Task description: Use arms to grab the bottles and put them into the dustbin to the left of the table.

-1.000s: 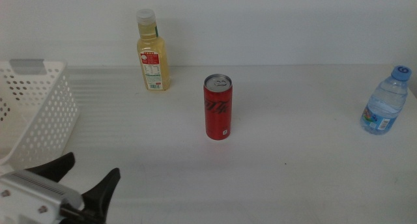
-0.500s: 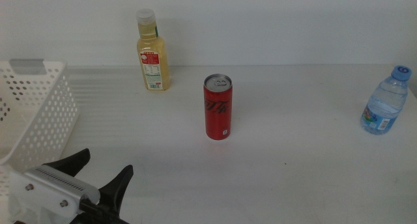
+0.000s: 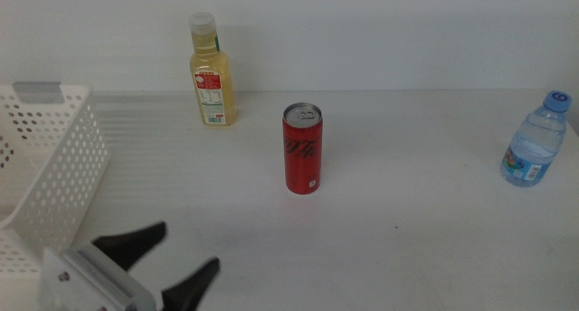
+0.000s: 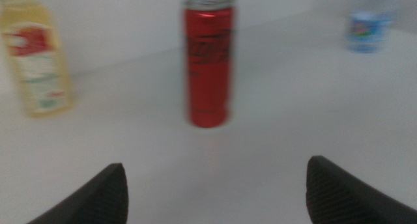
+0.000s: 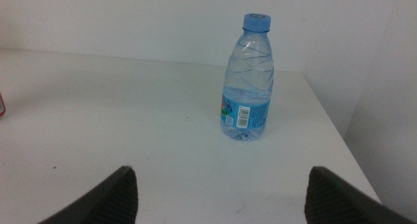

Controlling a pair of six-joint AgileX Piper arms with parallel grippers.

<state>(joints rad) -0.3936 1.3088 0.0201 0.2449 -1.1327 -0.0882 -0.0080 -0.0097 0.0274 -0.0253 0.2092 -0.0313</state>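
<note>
A slim red can [image 3: 302, 148] stands upright mid-table. At the back left stands the yellow-liquid bottle [image 3: 212, 71] with a white cap and red label. The clear water bottle [image 3: 536, 141] with a blue cap is at the far right edge. The white perforated dustbin [image 3: 50, 157] sits at the left. My left gripper [image 3: 163, 255] is open near the front left, pointing toward the red can [image 4: 208, 58], well short of it, holding nothing. My right gripper [image 5: 218, 185] is open, facing the water bottle [image 5: 248, 81] from a distance, and is out of the middle view.
The white table [image 3: 416, 212] ends just right of the water bottle, where the right wrist view shows its edge [image 5: 332, 129]. The dustbin's wall stands close beside the left arm.
My left gripper has slid to the right across the front of the table, toward the red can. The bottles, the can and the dustbin have not moved.
</note>
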